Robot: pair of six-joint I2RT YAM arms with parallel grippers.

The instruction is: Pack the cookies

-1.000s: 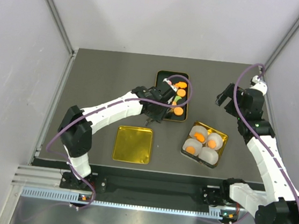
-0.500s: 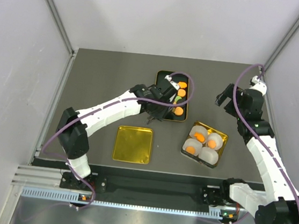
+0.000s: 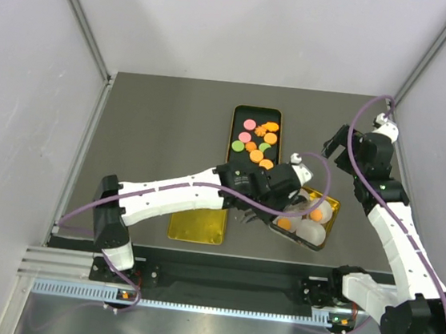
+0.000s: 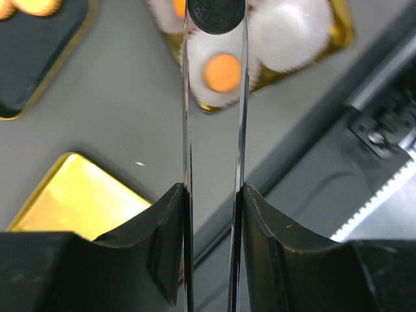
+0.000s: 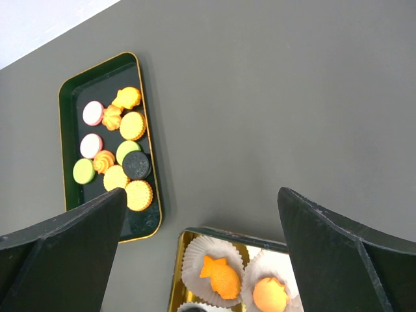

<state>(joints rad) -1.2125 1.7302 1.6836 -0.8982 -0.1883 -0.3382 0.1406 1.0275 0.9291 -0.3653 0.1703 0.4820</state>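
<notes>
Pinching a black cookie (image 4: 216, 13) between the thin fingertips of the left gripper (image 4: 216, 23), hovering just above the paper cups (image 4: 289, 32) in the gold tin (image 3: 330, 203), directly over one cup bearing an orange piece (image 4: 222, 71). Holding the right gripper (image 3: 337, 145) with fingers spread wide, gripping nothing, well apart from the tin. Showing the other cookies (image 5: 120, 149) lying in the dark tray (image 5: 68, 91), near a gold square tray (image 3: 197, 216).
</notes>
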